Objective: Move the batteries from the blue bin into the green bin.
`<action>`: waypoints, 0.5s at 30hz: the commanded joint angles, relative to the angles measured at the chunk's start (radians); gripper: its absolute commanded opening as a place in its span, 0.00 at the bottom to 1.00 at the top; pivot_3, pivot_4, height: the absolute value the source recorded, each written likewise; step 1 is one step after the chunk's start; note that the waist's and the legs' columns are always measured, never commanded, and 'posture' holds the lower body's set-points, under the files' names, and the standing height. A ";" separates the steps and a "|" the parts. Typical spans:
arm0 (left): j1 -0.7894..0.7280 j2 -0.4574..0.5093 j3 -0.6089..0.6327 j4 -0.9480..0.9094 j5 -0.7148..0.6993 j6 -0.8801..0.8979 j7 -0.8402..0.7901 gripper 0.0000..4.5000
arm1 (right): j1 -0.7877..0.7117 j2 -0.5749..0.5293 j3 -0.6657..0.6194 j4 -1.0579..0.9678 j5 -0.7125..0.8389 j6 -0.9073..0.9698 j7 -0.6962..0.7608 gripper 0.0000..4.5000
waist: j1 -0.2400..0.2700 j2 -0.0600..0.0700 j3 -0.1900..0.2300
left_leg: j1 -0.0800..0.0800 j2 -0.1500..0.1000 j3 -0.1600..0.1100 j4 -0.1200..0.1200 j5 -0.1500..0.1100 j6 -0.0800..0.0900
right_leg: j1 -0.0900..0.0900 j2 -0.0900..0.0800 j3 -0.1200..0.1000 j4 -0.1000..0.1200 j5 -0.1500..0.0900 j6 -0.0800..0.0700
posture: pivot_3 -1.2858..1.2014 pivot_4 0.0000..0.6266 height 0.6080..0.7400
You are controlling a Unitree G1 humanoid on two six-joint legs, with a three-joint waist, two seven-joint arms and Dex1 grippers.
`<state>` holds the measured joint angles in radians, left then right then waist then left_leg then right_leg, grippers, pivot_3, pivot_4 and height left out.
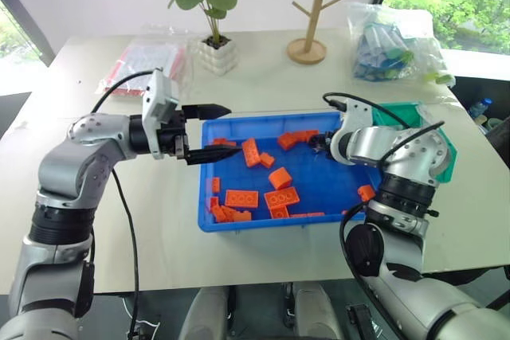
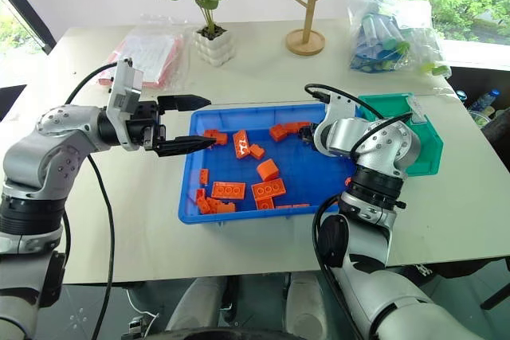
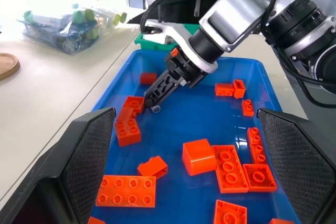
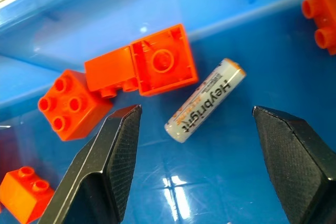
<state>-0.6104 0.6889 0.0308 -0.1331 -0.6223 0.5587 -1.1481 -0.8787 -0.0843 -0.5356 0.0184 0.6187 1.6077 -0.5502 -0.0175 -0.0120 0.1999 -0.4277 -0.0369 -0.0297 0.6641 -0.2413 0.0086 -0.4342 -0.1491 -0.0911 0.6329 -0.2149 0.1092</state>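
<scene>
- Our right pincer (image 4: 191,156) hangs with fingers apart over a battery (image 4: 205,100) lying flat in the blue bin (image 1: 335,189), toward its 1 o'clock corner.
- We should straddle its middle, clear of the orange brick (image 4: 163,59) at its 10 o'clock.
- Our left pincer (image 1: 209,132), also apart, idles at the bin's 9 o'clock rim.

Head stereo pair looks down over blue bin (image 1: 335,197); left wrist camera faces across it; right wrist close above floor.

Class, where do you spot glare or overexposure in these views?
Right wrist view: white glints on the blue bin's glossy floor below the battery. Left wrist view: the window behind the bag is washed out. Head views: window corners bright.
</scene>
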 commanded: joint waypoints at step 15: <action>-0.016 0.001 0.032 -0.029 -0.015 -0.022 0.007 1.00 | 0.039 -0.017 0.150 0.018 -0.232 -0.058 0.236 0.01 | -0.003 0.000 -0.001 | 0.001 0.000 0.000 0.000 0.000 0.000 | 0.001 0.000 0.000 0.000 0.000 0.000 | 0.52 0.24 0.64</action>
<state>-0.6113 0.6859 0.0310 -0.1331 -0.6224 0.5561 -1.1395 -0.8562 -0.1073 -0.3913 0.0411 0.4027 1.5342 -0.3340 -0.0210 -0.0124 0.1993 -0.4262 -0.0368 -0.0298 0.6641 -0.2413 0.0086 -0.4332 -0.1485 -0.0910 0.6331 -0.2149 0.1092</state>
